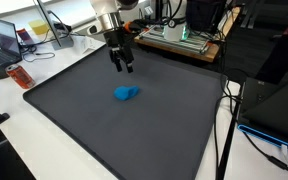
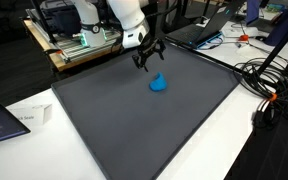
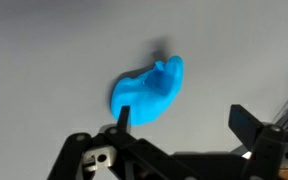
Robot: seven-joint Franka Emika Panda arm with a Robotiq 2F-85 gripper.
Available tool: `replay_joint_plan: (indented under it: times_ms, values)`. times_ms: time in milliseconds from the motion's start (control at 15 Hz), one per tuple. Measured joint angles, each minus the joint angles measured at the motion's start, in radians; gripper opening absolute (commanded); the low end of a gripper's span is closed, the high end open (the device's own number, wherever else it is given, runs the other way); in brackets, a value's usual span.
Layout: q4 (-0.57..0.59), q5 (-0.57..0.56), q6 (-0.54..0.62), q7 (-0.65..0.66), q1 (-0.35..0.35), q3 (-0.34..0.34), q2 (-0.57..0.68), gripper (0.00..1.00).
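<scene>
- The blue lump (image 1: 125,93) (image 2: 158,83) lies flat on the mat (image 1: 84,125), well inside its borders and nearer the edge where the robot stands.
- In the wrist view the blue lump (image 3: 149,88) is a curved, bean-like blob, fat at one end and tapering to a small raised tip. It is matte and looks soft and squashy, though I cannot tell cloth from foam.
- Your hand (image 1: 123,66) (image 2: 146,62) hangs above the mat with its jaws spread wide, holding nothing and touching nothing.
- In the wrist view the lump is off-centre in the hand (image 3: 182,120), close to one of the fingers (image 3: 122,115). As I judge it, you should slide sideways over the mat until the lump's fat part sits midway between them.
- Turn the wrist so the jaws close across the lump's narrow width, not along its length.
- Go straight down and stop just short of the mat. The lump is low, so a high close would likely skim over it.
- The mat is dark grey, smooth and dull, a thin sheet that probably offers some grip.
- Beyond the mat's edges the white tabletop (image 1: 24,150) is hard and smooth, and loose cables (image 2: 274,95) lie off one corner.
</scene>
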Motion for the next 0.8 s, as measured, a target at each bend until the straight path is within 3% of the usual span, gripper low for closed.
replay_joint_plan:
  times_ms: [800]
  values:
    - [-0.136,0.346,0.134,-0.318,0.001,0.061,-0.083,1.0]
